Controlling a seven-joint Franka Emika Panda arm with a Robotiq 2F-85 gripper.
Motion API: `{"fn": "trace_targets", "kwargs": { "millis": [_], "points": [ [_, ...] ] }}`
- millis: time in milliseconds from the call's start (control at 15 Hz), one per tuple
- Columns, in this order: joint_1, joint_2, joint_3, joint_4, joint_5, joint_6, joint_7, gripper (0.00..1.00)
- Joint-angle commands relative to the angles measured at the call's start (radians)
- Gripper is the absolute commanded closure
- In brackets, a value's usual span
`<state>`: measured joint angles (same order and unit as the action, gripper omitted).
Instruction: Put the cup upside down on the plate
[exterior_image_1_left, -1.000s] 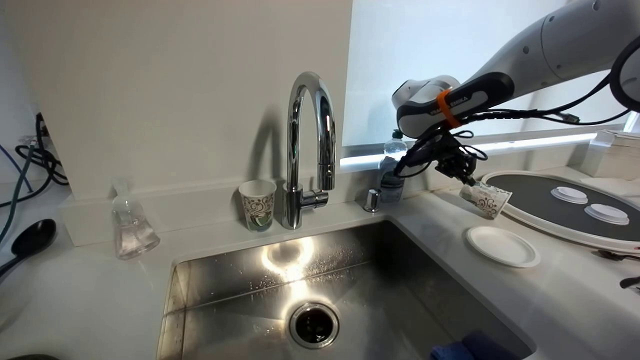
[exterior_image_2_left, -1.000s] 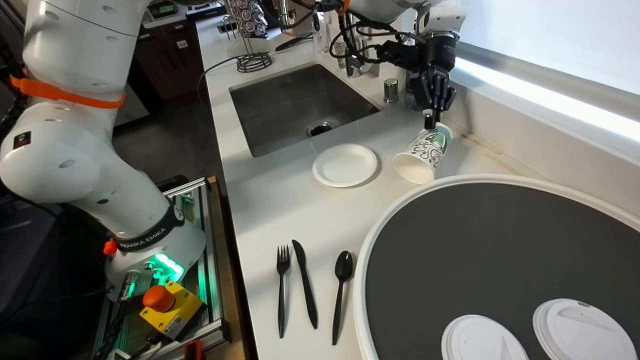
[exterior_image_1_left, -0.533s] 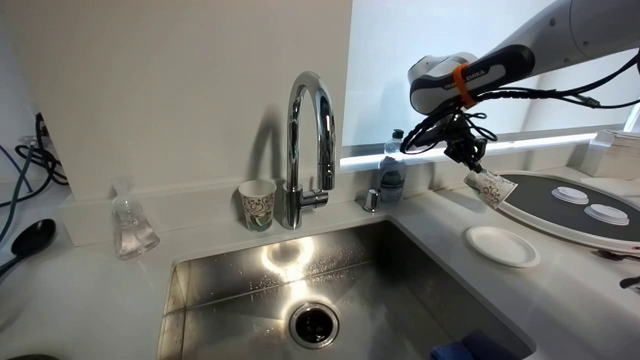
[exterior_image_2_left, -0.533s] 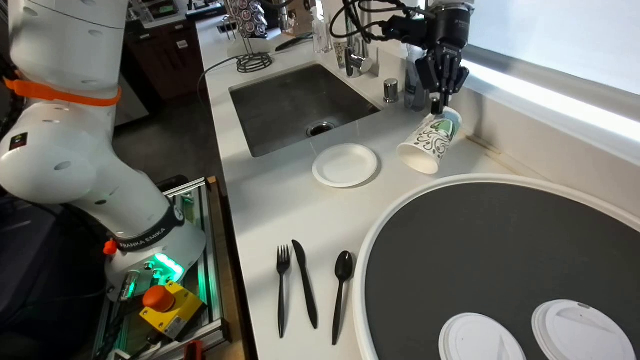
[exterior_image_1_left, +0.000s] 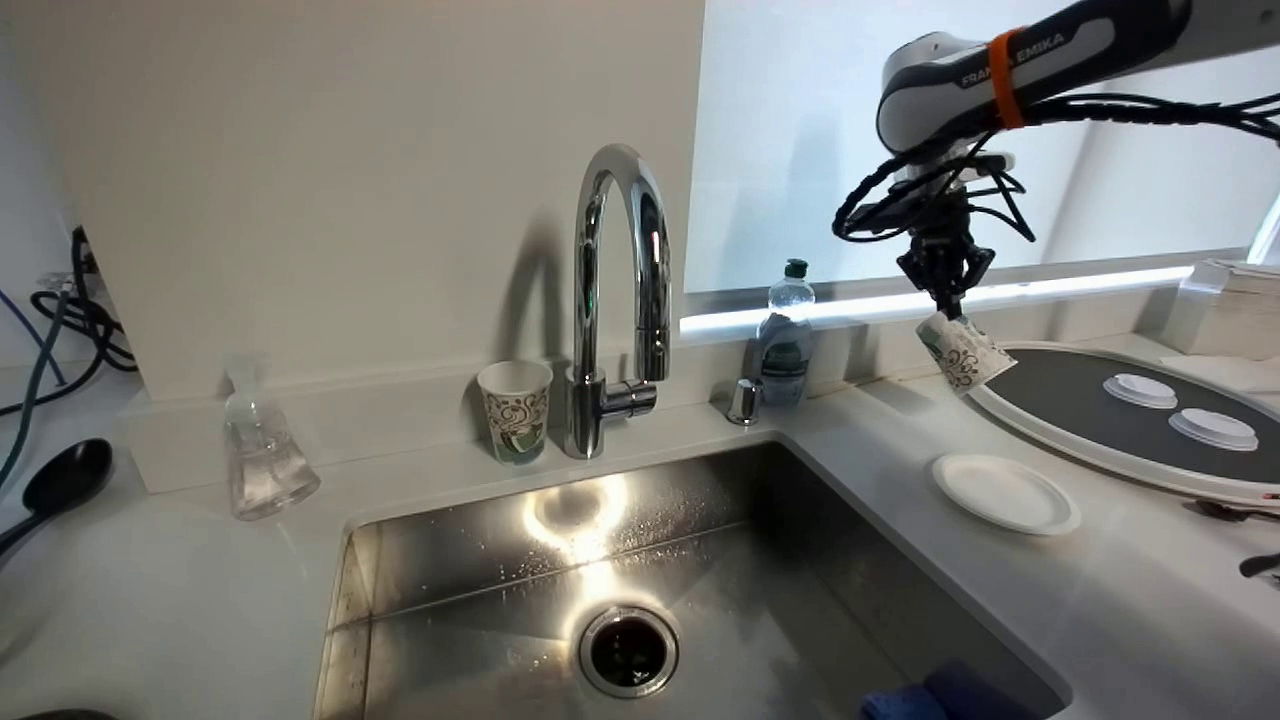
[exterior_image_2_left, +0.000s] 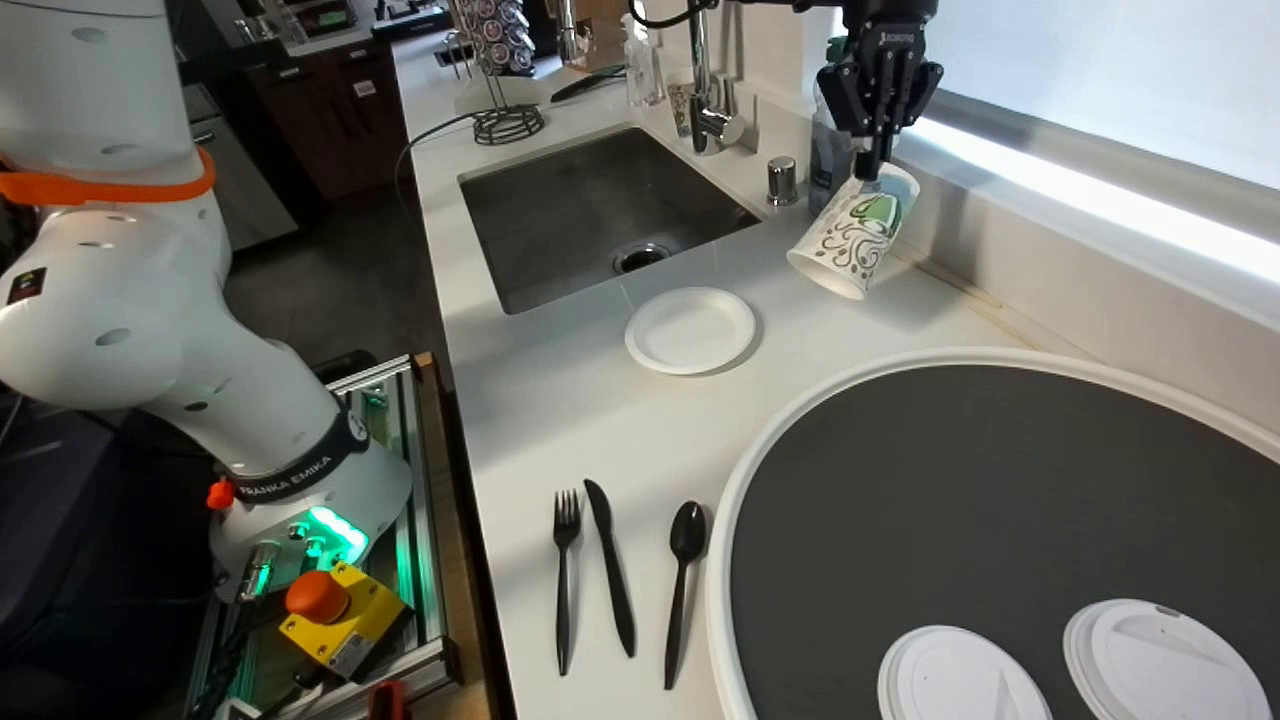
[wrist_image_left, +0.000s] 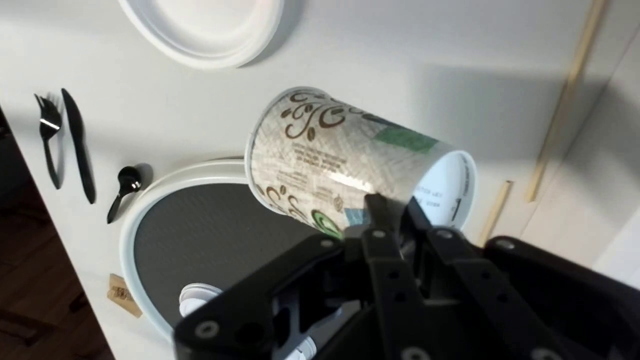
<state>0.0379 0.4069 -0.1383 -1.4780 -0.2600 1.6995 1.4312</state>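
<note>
- Wrist view: our gripper (wrist_image_left: 398, 209) is pinched narrow on the swirl-printed paper cup (wrist_image_left: 342, 152), by its base rim; so small a hold could let it pivot or slip.
- In an exterior view it hangs tilted above the counter (exterior_image_2_left: 520, 400), the round white plate (exterior_image_2_left: 690, 331) apart at its 8 o'clock.
- If we lower it unlevelled, one lip edge may land first and topple it.

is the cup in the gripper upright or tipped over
Tipped, mouth slanting downward: in both exterior views the cup hangs aslant from the gripper, its wide rim lower than its base.
</note>
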Motion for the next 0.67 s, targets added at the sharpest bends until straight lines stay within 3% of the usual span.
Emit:
{"fn": "trace_targets", "kwargs": {
  "millis": [0, 267, 600],
  "points": [
    [-0.044, -0.186, 0.023, -0.24, 0.108, 0.188, -0.04, 0.97],
    [-0.076, -0.337, 0.021, -0.436, 0.204, 0.365, -0.159, 0.97],
    [-0.106, -0.537, 0.017, -0.681, 0.312, 0.466, -0.343, 0.97]
  ]
}}
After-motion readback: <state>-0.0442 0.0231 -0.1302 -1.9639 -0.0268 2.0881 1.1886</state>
